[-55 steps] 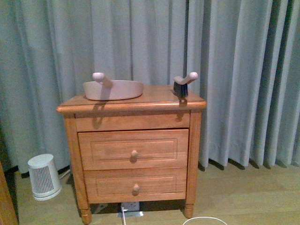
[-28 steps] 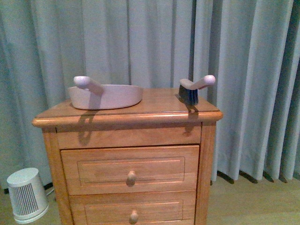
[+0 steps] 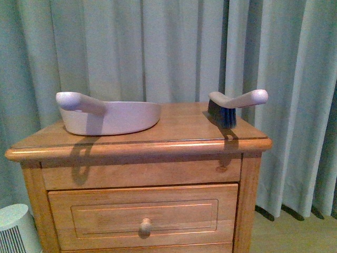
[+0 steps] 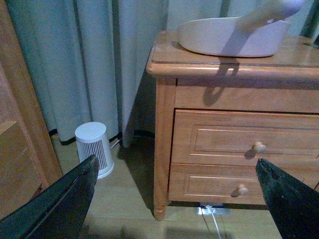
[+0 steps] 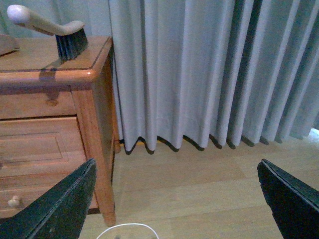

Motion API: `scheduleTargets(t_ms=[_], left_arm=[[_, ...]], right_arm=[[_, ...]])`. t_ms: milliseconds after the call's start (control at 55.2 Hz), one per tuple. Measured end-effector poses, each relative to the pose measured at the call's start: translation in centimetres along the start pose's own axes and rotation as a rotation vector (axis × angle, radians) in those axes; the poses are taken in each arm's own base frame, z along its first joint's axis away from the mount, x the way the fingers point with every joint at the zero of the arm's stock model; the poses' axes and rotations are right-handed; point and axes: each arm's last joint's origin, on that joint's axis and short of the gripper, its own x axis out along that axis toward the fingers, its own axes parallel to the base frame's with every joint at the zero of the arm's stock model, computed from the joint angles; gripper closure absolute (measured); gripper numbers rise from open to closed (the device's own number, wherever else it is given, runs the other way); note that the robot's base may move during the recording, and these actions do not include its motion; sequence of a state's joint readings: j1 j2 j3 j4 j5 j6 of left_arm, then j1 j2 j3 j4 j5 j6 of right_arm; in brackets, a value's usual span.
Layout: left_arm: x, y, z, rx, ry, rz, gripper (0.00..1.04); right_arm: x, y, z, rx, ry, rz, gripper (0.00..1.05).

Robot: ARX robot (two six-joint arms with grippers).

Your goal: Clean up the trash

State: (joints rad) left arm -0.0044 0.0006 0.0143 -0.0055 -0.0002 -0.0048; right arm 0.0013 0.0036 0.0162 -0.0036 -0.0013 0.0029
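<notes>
Close view of a wooden nightstand (image 3: 142,211) set against pale grey-green curtains (image 3: 158,47). On the left half of its worktop (image 3: 184,129), a pinkish dustpan (image 3: 113,117), handle raised and pointing toward the front edge. Close to the right edge, a hand brush (image 3: 227,108) resting on dark bristles, its pale handle also lifted toward the front. Dustpan and brush well apart, with bare, glossy wood between them. Inside of the dustpan hidden behind its wall. Cannot tell where the trash lies; not seen in any view.

Below the worktop, two drawers, each with a round wooden knob (image 4: 258,147). On the floor off the nightstand's left side, near the curtain hem, a small white ribbed appliance (image 4: 94,147).

Left claw (image 4: 175,162) spread wide open, two dark fingers (image 4: 60,199) far apart with nothing gripped between them, held low in front of the nightstand's front-left leg. Right claw (image 5: 176,162) likewise spread wide and gripping nothing, held low over the wooden floor (image 5: 199,189) just off the nightstand's right side. A loop of white cable (image 5: 127,228) on the floor beneath it.
</notes>
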Motion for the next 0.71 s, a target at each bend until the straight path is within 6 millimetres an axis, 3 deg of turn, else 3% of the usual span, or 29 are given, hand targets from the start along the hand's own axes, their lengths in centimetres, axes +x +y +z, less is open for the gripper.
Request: scheduleTargets(t_ms=[706], left_arm=[[0.00, 0.00, -0.01, 0.000, 0.000, 0.000, 0.08]], right_arm=[[0.00, 0.00, 0.00, 0.000, 0.000, -0.001, 0.07]])
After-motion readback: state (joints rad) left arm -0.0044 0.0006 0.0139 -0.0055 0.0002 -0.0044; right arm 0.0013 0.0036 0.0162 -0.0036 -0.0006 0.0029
